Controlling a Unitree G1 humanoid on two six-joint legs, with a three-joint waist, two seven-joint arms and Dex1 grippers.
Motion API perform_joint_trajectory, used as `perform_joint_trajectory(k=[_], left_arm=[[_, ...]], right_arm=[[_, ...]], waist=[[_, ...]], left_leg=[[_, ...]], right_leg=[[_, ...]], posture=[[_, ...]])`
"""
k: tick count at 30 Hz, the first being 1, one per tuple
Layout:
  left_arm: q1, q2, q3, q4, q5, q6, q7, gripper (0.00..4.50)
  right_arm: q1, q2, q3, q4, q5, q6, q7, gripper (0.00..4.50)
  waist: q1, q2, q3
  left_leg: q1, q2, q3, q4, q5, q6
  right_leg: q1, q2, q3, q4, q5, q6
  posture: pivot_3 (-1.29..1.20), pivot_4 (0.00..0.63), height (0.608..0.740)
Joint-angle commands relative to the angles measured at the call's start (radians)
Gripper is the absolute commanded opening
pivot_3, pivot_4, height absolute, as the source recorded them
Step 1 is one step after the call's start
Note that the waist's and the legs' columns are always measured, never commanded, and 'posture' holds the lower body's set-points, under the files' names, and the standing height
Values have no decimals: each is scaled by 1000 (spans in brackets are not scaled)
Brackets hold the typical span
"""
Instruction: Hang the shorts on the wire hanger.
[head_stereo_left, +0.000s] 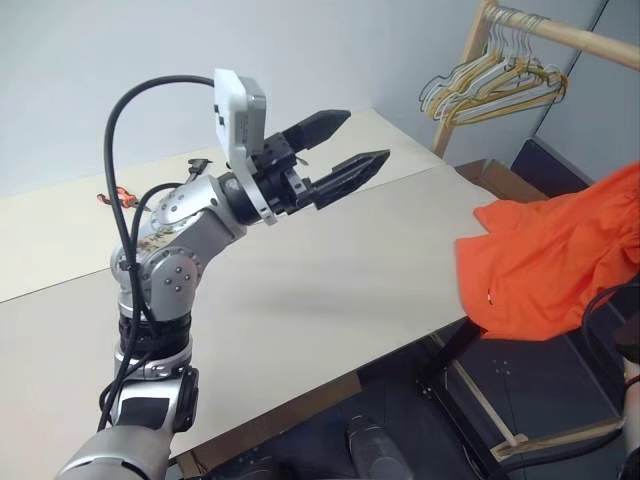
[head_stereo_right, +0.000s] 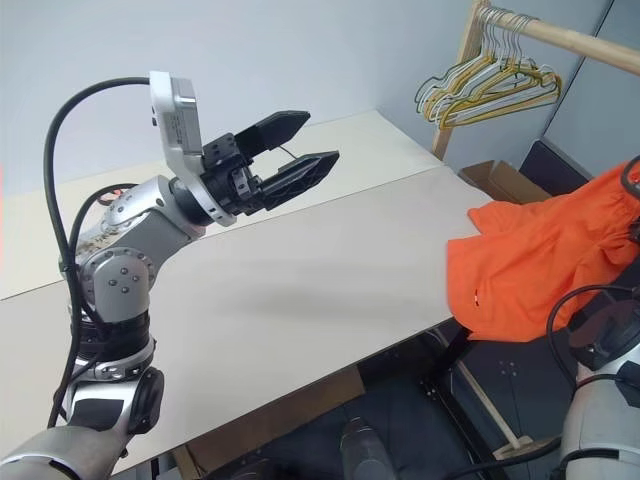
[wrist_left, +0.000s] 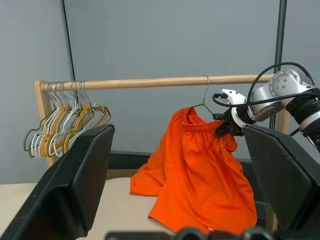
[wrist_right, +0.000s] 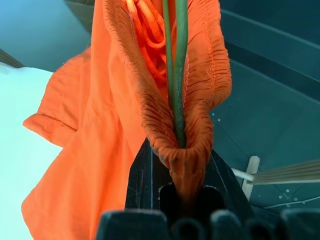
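The orange shorts (wrist_left: 200, 170) hang by their gathered waistband from the wire hanger (wrist_left: 205, 92). Its hook sits over a wooden rod (wrist_left: 150, 82). The lower cloth drapes onto the table's right corner (head_stereo_left: 480, 225). My right gripper (wrist_left: 225, 128) is shut on the waistband at the hanger's right shoulder. In the right wrist view the black fingers (wrist_right: 142, 172) pinch the cloth fold, and the hanger's thin wire (wrist_right: 176, 75) runs down inside it. My left gripper (head_stereo_left: 340, 155) is open and holds nothing. It is raised above the middle of the table, pointing toward the shorts.
A bunch of yellow, green and white hangers (head_stereo_left: 500, 85) hangs at the rod's far end, beside the rack's wooden post (head_stereo_left: 462, 70). The pale table (head_stereo_left: 300, 290) stretches below my left arm. A cardboard box (head_stereo_right: 500, 180) sits beyond its right edge.
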Motion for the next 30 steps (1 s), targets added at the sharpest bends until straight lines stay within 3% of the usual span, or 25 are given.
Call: perform_joint_trajectory(k=[1,2,4,15,24,30], left_arm=[[0,10,8,-35,-14,-4,3,4460],[0,10,8,-35,-13,-5,3,4500],[2,11,7,-36,-13,-5,4,4500],[3,11,6,-34,-10,-7,4,4500],[-1,10,3,-25,-11,-8,-3,4500],[0,10,2,-21,-12,-12,-7,4500]], right_arm=[[6,-2,7,-44,12,-20,15,24],[9,-1,11,-51,12,-21,18,577],[8,1,14,-58,13,-20,19,975],[21,6,15,-81,-2,-53,-1,4493],[116,37,97,-305,-30,-271,-8,4493],[261,75,162,-534,-103,-617,-28,4493]], waist=[[1,0,0],[1,0,0],[1,0,0],[1,0,0],[-1,0,0],[-2,0,0]], left_leg=[[0,0,0,0,0,0],[0,0,0,0,0,0],[0,0,0,0,0,0],[0,0,0,0,0,0],[0,0,1,0,0,0],[0,1,1,0,0,0]], right_leg=[[0,0,0,0,0,0],[0,0,0,0,0,0],[0,0,0,0,0,0],[0,0,0,0,0,0],[0,0,1,0,0,1],[-1,0,1,0,0,2]], posture=[[-270,67,740],[-270,67,740],[-269,68,740],[-271,71,740],[-281,75,740],[-284,75,740]])
